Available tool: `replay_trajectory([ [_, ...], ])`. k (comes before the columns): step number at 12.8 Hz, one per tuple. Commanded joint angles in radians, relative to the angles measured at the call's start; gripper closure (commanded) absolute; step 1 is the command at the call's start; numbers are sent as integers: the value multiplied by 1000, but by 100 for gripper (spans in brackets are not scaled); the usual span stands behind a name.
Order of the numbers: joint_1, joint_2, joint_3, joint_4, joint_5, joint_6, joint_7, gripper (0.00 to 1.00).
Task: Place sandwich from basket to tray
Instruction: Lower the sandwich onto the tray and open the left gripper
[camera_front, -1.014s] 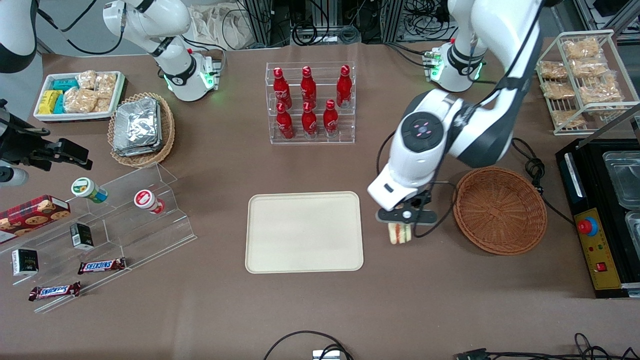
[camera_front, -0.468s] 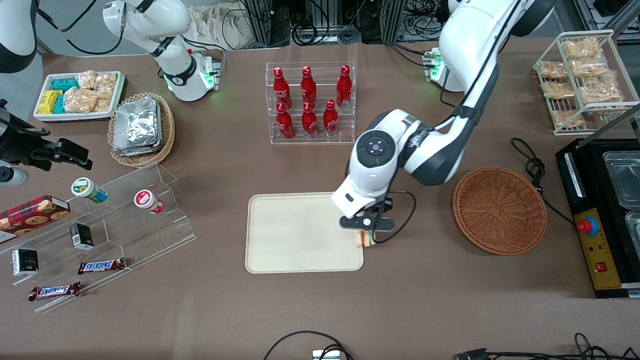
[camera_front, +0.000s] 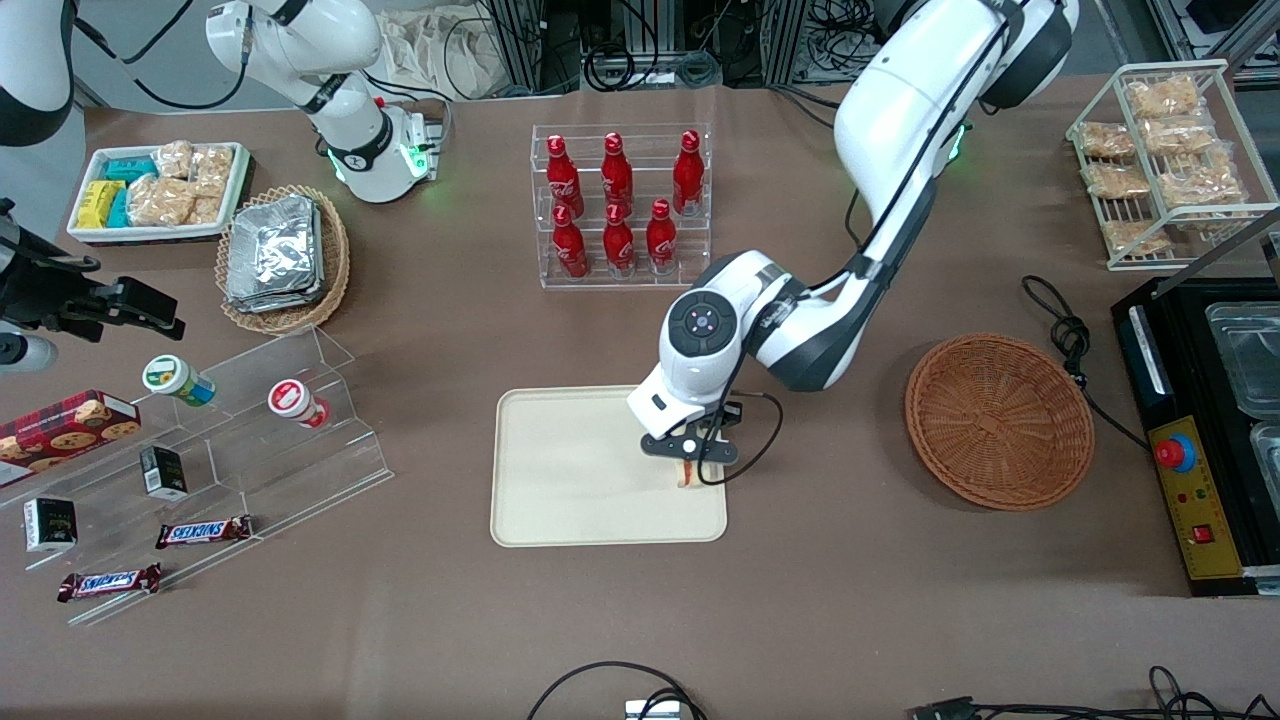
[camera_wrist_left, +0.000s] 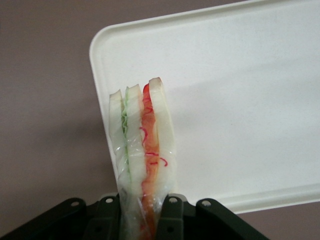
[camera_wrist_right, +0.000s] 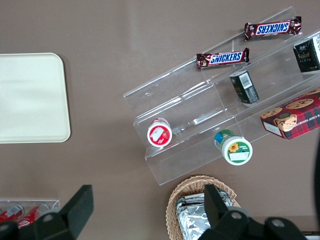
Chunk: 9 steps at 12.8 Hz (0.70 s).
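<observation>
My gripper (camera_front: 688, 470) clamps the sandwich (camera_wrist_left: 142, 150) upright, long axis hanging straight down from the fingers (camera_wrist_left: 169, 217), over the tray (camera_front: 570, 470), near its corner.

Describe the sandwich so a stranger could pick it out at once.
Find the cream-beige tray mid-table, nearer the front camera than the red bottles. Over its edge toward the working arm's end, the gripper is shut on the sandwich: a clear-wrapped white-bread wedge with orange-red and green filling, the only item over the tray.
</observation>
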<state>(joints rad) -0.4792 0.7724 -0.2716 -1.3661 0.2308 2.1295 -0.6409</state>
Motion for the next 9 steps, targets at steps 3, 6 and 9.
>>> replay_trajectory([
  [3, -32, 71, 12, 47, 76, 61, -77, 82],
  [6, -30, 87, 12, 50, 78, 73, -88, 82],
  [9, -30, 100, 14, 53, 84, 96, -89, 80],
])
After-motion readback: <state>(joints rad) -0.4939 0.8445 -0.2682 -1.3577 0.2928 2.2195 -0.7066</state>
